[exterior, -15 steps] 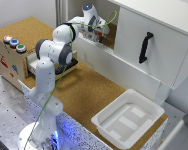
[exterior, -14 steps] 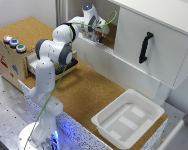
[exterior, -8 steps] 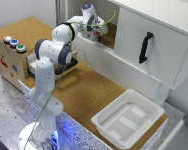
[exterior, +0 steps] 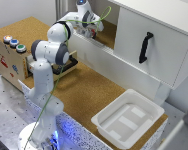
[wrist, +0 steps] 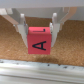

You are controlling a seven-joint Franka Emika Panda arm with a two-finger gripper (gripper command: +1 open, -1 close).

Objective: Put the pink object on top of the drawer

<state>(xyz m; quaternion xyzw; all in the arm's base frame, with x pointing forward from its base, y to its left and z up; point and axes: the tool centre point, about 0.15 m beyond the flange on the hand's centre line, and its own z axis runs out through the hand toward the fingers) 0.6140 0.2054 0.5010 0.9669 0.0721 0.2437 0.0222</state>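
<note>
1. Since a second ago the arm has moved up and to the left.
2. The gripper (wrist: 39,31) stays clamped on the pink object (wrist: 40,41), above the cork surface (wrist: 42,56) inside the cabinet.
3. The drawer (exterior: 9,57) sits well apart; carrying remains.

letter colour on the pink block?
Black "A" on the pink block, held in the tool; wrist view.

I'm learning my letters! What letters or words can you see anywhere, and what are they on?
"A": black letter on the pink block gripped by the tool, seen sideways in the wrist view.
Stickers on the wooden drawer unit's front: too blurred to read.
Nothing else carries readable text.
</note>
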